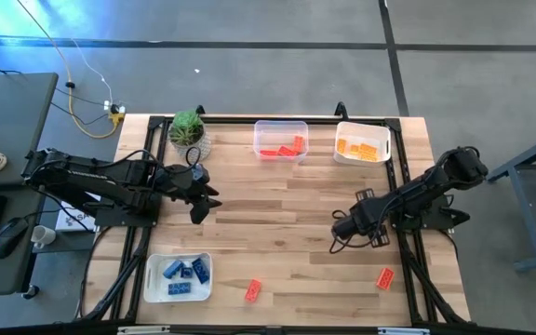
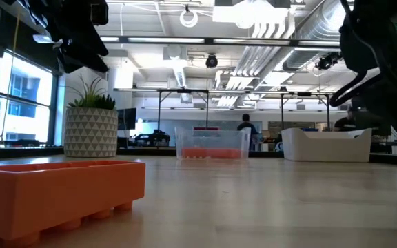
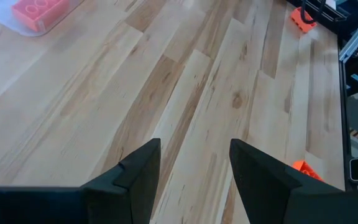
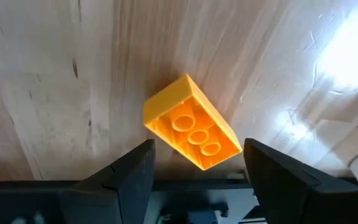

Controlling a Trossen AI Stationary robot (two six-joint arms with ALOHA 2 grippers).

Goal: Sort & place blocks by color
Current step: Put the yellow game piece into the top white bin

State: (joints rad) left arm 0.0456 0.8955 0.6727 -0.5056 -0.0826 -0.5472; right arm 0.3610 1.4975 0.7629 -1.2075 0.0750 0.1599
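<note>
My right gripper [image 4: 197, 149] is open and low over the table's right middle [image 1: 338, 231]. Its fingers stand on either side of an orange block [image 4: 191, 123], which shows its hollow underside and touches neither finger. My left gripper [image 3: 194, 155] is open above bare wood left of centre [image 1: 201, 205]. Two red blocks lie loose near the table's near edge. Blue blocks [image 1: 184, 271] sit in a near-left tray, red blocks [image 1: 282, 147] in a clear tray and orange blocks [image 1: 361, 149] in a white tray.
A potted plant [image 1: 187, 130] stands at the far left beside the clear tray [image 1: 280, 125]. The white tray [image 1: 386, 140] sits at the far right, and the blue blocks' tray [image 1: 153, 279] is at the near left. Bare wood lies in the table's middle. A desk with a mouse stands left of the table.
</note>
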